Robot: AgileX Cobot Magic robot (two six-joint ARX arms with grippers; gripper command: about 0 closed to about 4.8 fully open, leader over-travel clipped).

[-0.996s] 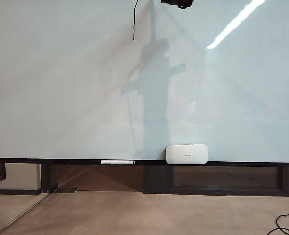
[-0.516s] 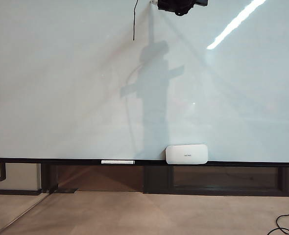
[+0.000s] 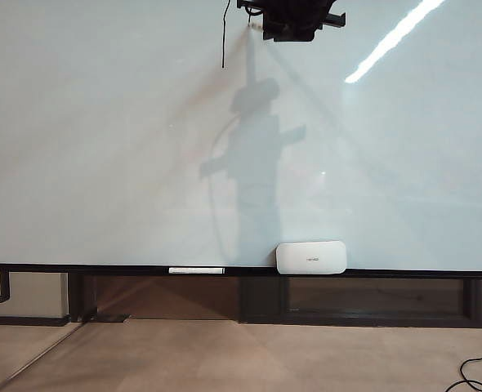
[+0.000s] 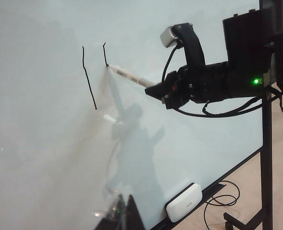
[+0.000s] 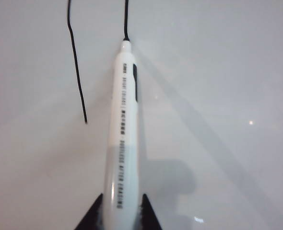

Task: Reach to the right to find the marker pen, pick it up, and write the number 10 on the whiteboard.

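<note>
right claw (image 5: 121, 211) pinches the marker pen (image 5: 123, 129), tip on the whiteboard (image 5: 218, 72); left claw unseen.

The right gripper (image 3: 292, 18) is cut off by the top edge in the exterior view. The black line (image 3: 224, 37) there runs off the top too. The small print on the marker pen (image 5: 123, 139) is too blurry to read.
</note>
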